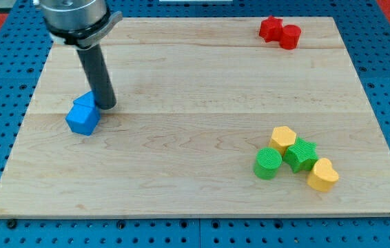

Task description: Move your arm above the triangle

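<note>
wooden tabletop (pixel 181 83) on blue pegboard; my tip (pixel 107 107) rests touching the blue blocks (pixel 83 116), just right of them. no jaws fitted, so their state can't be told; i can't pick out a triangle.

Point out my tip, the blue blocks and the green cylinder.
my tip (pixel 107 107): camera view, the rod's very bottom end, at the blue blocks' right.
blue blocks (pixel 83 118): camera view, the front block's top face.
green cylinder (pixel 268 159): camera view, its round top face.
</note>
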Robot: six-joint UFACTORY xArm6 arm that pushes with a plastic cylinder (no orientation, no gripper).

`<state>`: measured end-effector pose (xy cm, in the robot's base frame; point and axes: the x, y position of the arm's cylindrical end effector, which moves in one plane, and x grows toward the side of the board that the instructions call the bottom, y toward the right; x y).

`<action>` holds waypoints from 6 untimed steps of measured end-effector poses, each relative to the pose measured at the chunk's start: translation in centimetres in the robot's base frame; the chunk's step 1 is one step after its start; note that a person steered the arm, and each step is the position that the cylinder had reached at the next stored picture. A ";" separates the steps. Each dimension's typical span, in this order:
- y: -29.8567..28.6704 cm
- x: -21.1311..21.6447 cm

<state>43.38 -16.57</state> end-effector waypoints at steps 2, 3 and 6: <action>-5.6 3.2; -3.1 2.8; -0.2 -4.3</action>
